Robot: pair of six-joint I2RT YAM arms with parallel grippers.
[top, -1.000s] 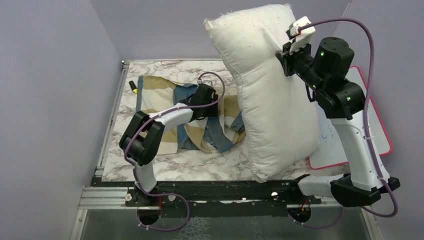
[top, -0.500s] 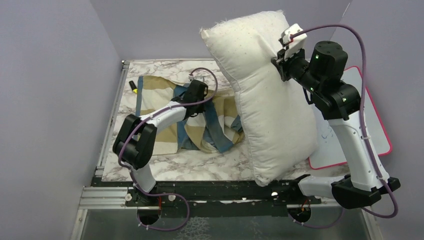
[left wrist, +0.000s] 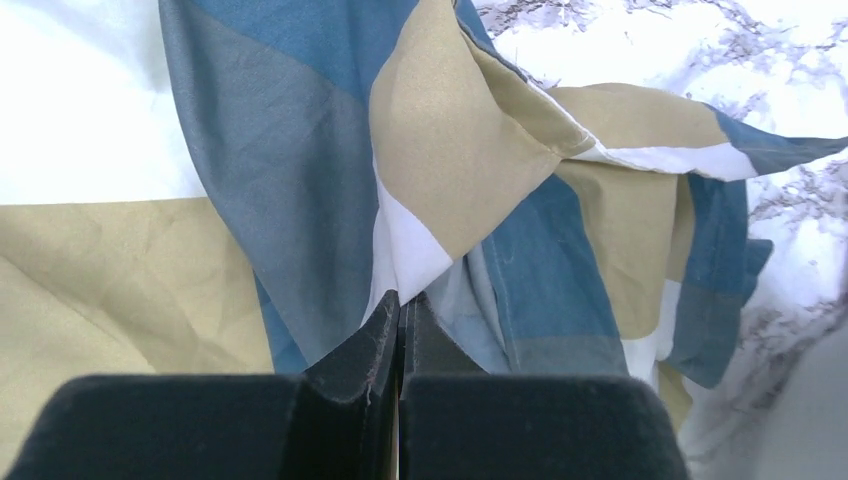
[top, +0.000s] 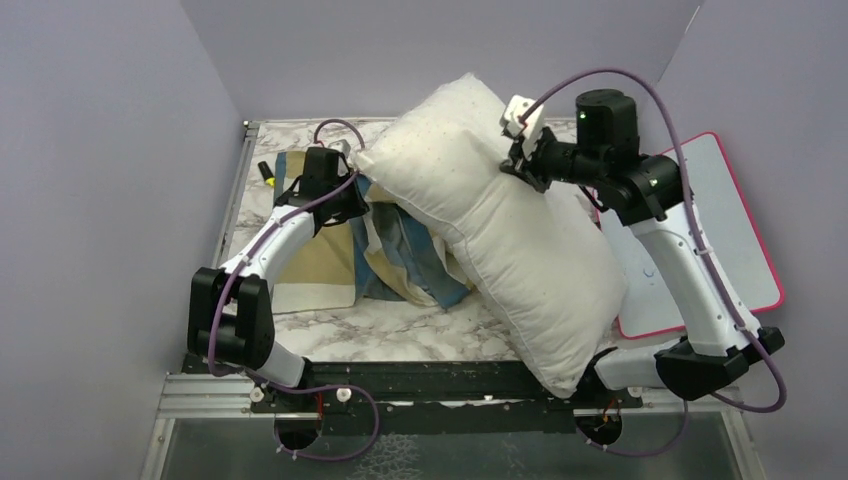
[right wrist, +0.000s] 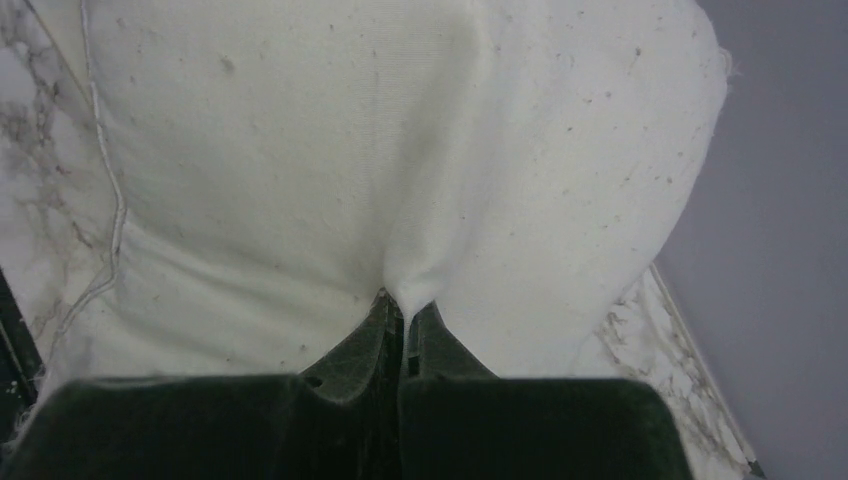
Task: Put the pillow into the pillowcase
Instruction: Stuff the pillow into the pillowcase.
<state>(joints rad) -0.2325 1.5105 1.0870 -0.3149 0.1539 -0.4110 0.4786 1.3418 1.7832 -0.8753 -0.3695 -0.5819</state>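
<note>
The pillow (top: 500, 240), plump and off-white, lies tilted from the back centre down to the near right, its upper end over the pillowcase (top: 315, 265). My right gripper (top: 512, 165) is shut on a pinch of the pillow's fabric (right wrist: 300, 150), seen at the fingertips (right wrist: 403, 300) in the right wrist view. My left gripper (top: 355, 193) is shut on a fold of the blue, tan and cream pillowcase (left wrist: 270, 150), with cloth drawn up to the closed tips (left wrist: 402, 300). The right part of the pillowcase is hidden under the pillow.
A pink-rimmed whiteboard (top: 740, 230) lies at the right, partly under the right arm. A small black and yellow marker (top: 267, 172) sits at the back left by the wall. Marble tabletop (top: 400, 325) shows in front of the cloth. Purple walls close in on three sides.
The left gripper shut on the pillowcase and pulled it back and to the left. The right arm swung the pillow down and leftward, from nearly upright to leaning over the pillowcase.
</note>
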